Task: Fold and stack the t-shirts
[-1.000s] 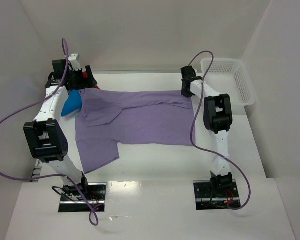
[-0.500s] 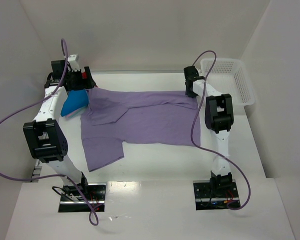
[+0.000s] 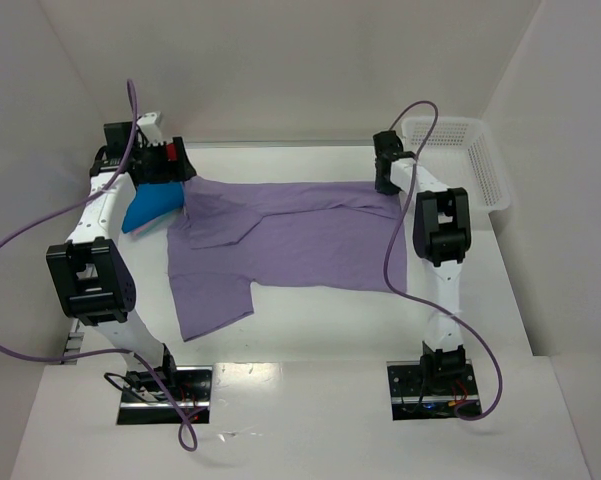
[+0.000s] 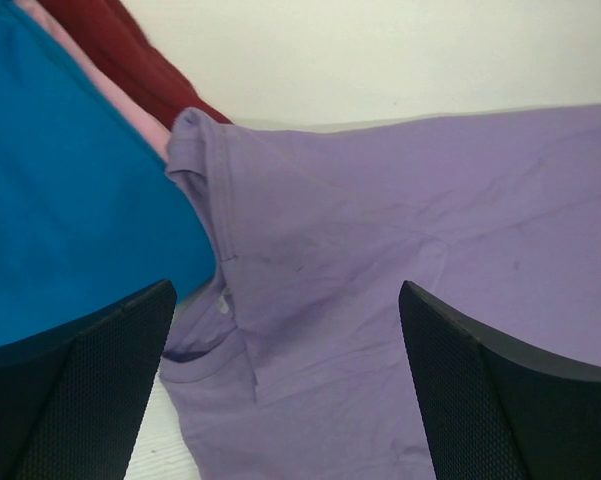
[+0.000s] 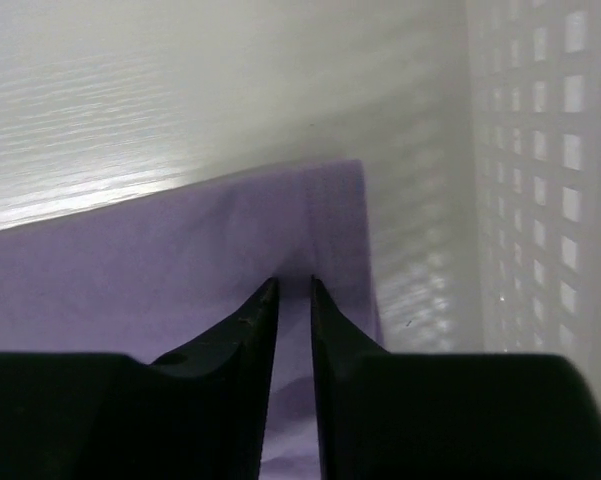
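Note:
A large lavender t-shirt [image 3: 290, 240] lies spread flat across the table, one sleeve pointing toward the near left. My right gripper [image 3: 385, 180] sits low at its far right corner. In the right wrist view the gripper [image 5: 293, 282] shows a narrow gap, with the shirt's hem [image 5: 325, 215] lying between the fingers. My left gripper [image 3: 170, 165] hovers open over the collar [image 4: 205, 190], holding nothing [image 4: 287, 290]. Beside the collar lie folded t-shirts: blue [image 4: 70, 200], pink [image 4: 145, 118] and red [image 4: 120, 40]. The blue one [image 3: 152, 208] shows at the far left.
A white mesh basket [image 3: 460, 160] stands at the far right, and its wall [image 5: 540, 150] is close beside my right gripper. White walls enclose the table on three sides. Purple cables loop from both arms.
The lavender t-shirt has slid to the right along with my right gripper. That gripper's fingers have come slightly apart. The left arm has barely moved.

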Tool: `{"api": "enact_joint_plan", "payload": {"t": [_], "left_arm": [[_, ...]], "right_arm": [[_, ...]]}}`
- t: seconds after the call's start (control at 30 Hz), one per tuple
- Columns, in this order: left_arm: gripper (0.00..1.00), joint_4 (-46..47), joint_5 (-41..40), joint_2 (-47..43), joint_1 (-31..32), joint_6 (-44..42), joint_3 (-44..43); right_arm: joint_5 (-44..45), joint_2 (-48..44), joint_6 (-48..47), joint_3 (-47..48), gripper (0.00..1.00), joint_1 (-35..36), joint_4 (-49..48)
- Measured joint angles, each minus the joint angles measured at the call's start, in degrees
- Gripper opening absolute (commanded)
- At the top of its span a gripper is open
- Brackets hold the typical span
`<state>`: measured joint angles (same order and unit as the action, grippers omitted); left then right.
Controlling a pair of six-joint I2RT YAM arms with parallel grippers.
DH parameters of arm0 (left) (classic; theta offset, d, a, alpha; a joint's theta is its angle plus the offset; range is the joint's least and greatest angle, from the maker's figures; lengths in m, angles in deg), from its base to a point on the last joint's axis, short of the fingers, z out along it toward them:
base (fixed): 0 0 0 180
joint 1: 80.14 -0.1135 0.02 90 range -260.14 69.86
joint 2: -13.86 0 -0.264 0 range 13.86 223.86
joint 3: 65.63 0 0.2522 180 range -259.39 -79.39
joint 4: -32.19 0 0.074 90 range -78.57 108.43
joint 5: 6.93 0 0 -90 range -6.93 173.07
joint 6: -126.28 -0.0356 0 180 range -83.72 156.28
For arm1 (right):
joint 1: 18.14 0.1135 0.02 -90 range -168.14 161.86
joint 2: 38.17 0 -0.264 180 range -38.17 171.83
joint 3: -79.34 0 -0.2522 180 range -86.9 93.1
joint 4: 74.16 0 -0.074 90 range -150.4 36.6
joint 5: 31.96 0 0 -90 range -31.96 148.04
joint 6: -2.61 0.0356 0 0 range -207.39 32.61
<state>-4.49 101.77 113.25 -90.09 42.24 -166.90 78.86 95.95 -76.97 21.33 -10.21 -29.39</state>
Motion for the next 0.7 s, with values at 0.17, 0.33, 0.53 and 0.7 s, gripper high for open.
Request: {"api": "enact_joint_plan", "payload": {"t": [0.17, 0.33, 0.53, 0.7], "left_arm": [[1.00, 0.1, 3.3, 0.0, 0.0, 0.0, 2.1], [1.00, -0.5, 3.8, -0.3, 0.0, 0.0, 6.3], [1.00, -1.1, 3.6, -4.1, 0.0, 0.3, 11.4], [1.00, -0.8, 4.1, -6.7, 0.0, 0.5, 13.5]], "right_arm": [[-5.3, -2.3, 0.3, 0.0, 0.45, 1.6, -0.1], [-11.7, -7.1, 1.9, 0.0, 0.47, 5.2, -1.1], [-19.3, -16.5, 4.5, -6.9, 0.30, 8.8, -8.0], [-22.1, -18.8, 5.6, -14.1, 0.15, 9.4, -10.5]]}}
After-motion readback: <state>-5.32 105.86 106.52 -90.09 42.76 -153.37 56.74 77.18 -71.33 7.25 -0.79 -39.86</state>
